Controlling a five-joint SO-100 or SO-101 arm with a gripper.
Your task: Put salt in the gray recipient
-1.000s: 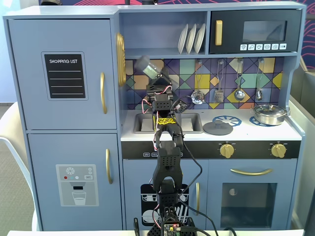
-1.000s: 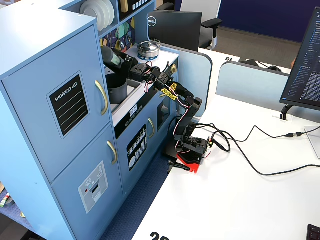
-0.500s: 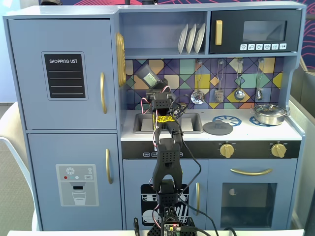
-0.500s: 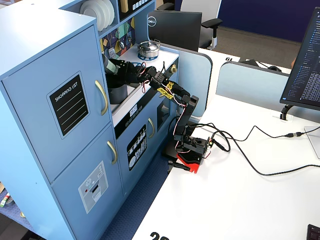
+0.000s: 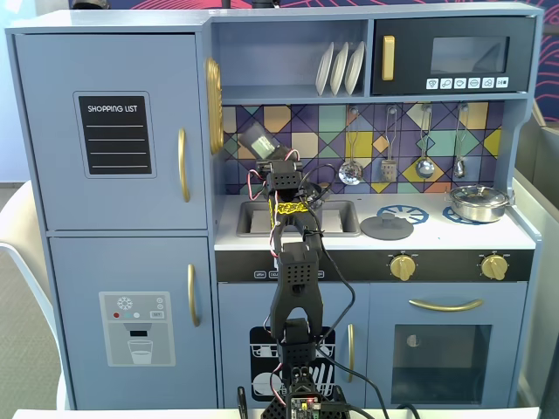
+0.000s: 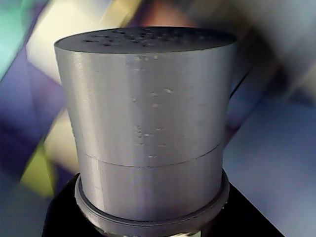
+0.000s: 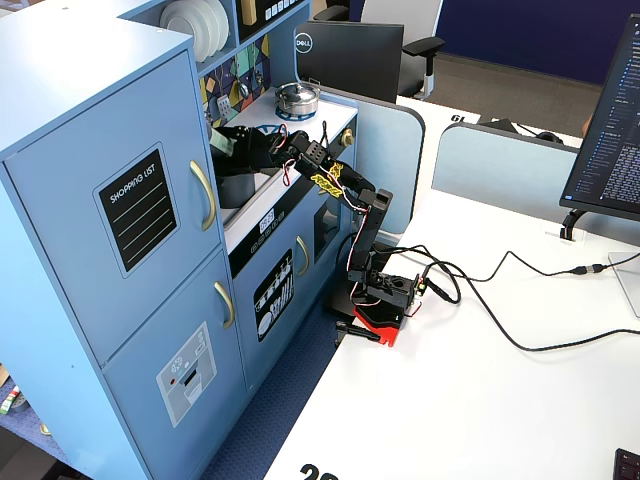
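fridge door [image 5: 113,131] at far left of a fixed view, shopping-list board on it. next right, my arm [image 5: 293,288] rises up the cabinet front and reaches over the sink [image 5: 301,218]. my gripper [image 5: 272,157] is closed around the salt [image 5: 258,140], which is tilted up and to the left against the tiled backsplash, cap end highest. wrist view is nearly all salt: light gray cap [image 6: 148,118] with perforated top fills it, dark body just showing at the bottom edge, blurred tiles behind; my fingers show at the bottom corners. in another fixed view the salt [image 7: 224,143] lies close to level, cap toward the fridge side, just above the gray pot [image 7: 236,186] that sits in the sink; whether they touch, cannot tell. in the front view my arm hides the pot. further right on the counter: flat gray lid [image 5: 386,229] on its own, then silver pan [image 5: 479,202] on the far burner, both well apart from the salt.
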